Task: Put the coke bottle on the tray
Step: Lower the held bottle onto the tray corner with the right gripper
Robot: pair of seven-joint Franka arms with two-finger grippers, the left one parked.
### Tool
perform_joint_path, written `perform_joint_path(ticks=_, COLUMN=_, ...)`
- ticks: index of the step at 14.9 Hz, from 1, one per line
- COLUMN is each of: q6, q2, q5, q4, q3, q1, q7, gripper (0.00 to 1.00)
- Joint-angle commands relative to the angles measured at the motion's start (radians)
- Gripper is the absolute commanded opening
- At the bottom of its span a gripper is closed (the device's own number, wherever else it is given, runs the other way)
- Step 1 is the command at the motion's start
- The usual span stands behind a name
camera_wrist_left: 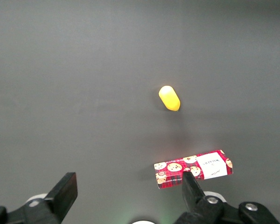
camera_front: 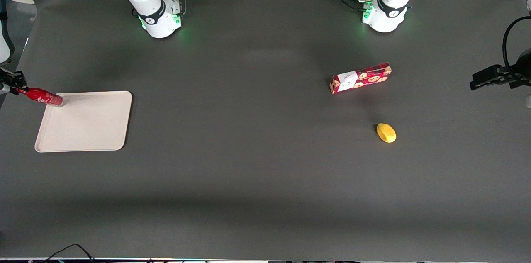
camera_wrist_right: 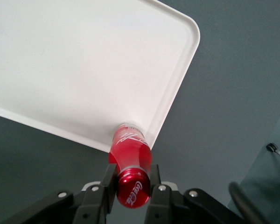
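Observation:
The coke bottle (camera_front: 42, 97) is a slim red bottle with white script. My right gripper (camera_front: 15, 85) is shut on its neck just under the red cap, at the working arm's end of the table. The bottle hangs tilted, and its base is over the corner of the cream tray (camera_front: 89, 124) that is farthest from the front camera. In the right wrist view the fingers (camera_wrist_right: 108, 183) press on both sides of the bottle (camera_wrist_right: 129, 151), and its base sits over the corner of the tray (camera_wrist_right: 74, 70), just inside the rim. I cannot tell whether the base touches the tray.
A red cookie box (camera_front: 360, 78) and a yellow lemon-like object (camera_front: 386, 132) lie toward the parked arm's end of the table; both also show in the left wrist view, the box (camera_wrist_left: 193, 168) and the yellow object (camera_wrist_left: 169, 98). My left gripper hangs at that edge.

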Motion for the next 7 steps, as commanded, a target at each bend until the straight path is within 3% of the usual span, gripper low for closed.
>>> perform_joint_path(ticks=1, q6=0.016, q2=-0.007, q5=0.026, q4=-0.007, q3=0.012, q1=-0.008, q7=-0.031, gripper=0.0)
perform_joint_path(ticks=3, q6=0.018, q2=-0.004, q5=0.028, q4=-0.006, q3=0.012, q1=-0.008, q7=-0.031, gripper=0.01)
perform_joint_path(ticks=4, q6=0.018, q2=-0.002, q5=0.028, q4=-0.006, q3=0.015, q1=-0.008, q7=-0.029, gripper=0.28)
perform_joint_path(ticks=5, q6=0.018, q2=-0.001, q5=0.034, q4=-0.004, q3=0.017, q1=-0.006, q7=-0.029, gripper=0.7)
perform_joint_path(ticks=6, q6=0.018, q2=0.005, q5=0.048, q4=-0.002, q3=0.017, q1=-0.002, q7=-0.029, gripper=1.0)
perform_joint_path(ticks=7, q6=0.015, q2=0.007, q5=0.049, q4=0.001, q3=0.017, q1=0.0, q7=-0.029, gripper=1.0)
